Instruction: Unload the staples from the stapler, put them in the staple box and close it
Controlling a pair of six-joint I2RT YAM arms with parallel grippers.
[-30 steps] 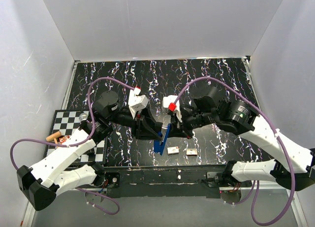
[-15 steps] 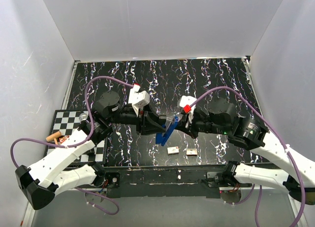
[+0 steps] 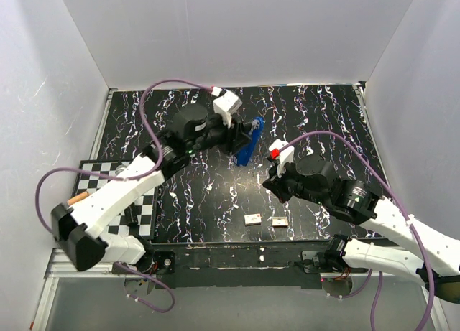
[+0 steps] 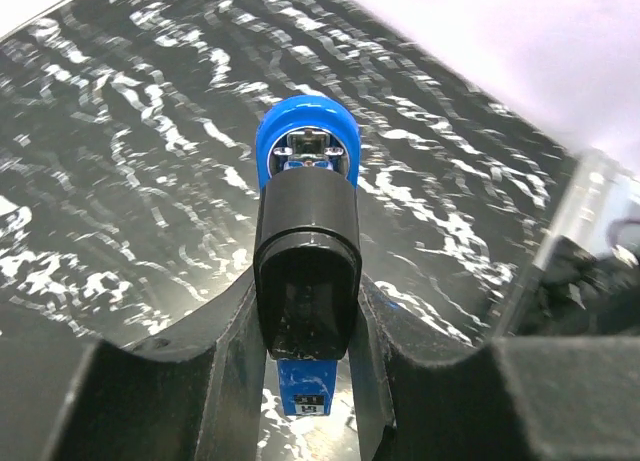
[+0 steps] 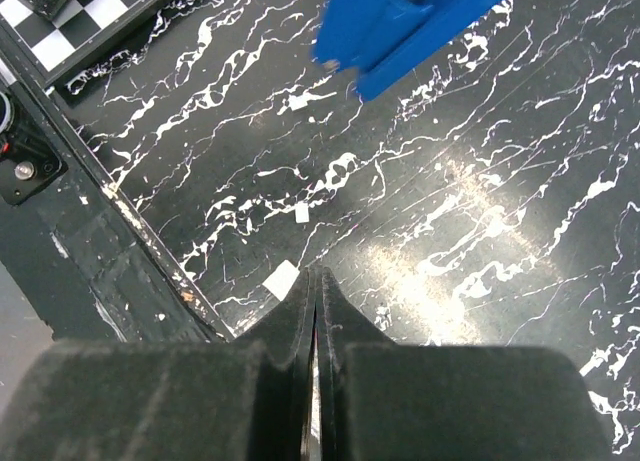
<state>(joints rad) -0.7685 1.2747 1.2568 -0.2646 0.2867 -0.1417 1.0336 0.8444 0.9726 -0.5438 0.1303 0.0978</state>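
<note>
Left gripper (image 4: pixel 305 326) holds stapler (image 3: pixel 249 139) aloft; unloading looks nearly done.
I have it pinching the stapler over the far half of the table (image 3: pixel 323 115). Two small boxes lie near the front edge, and my right gripper (image 5: pixel 316 299) hangs pressed together, empty. Next, I judge: set the stapler down.

You're looking at two arms, the left arm (image 3: pixel 108 198) and right arm (image 3: pixel 402 223) both wearing white shells between black joints. A purple cable (image 3: pixel 176 82) is trailing along the left, a second purple cable (image 3: pixel 323 133) along the right. White camera blocks (image 3: pixel 228 101) are capping the wrists, the right one carrying a red tab (image 3: pixel 274 153). The left gripper (image 4: pixel 305 356) and right gripper (image 5: pixel 315 301) are showing matte black fingers (image 5: pixel 200 401).
</note>
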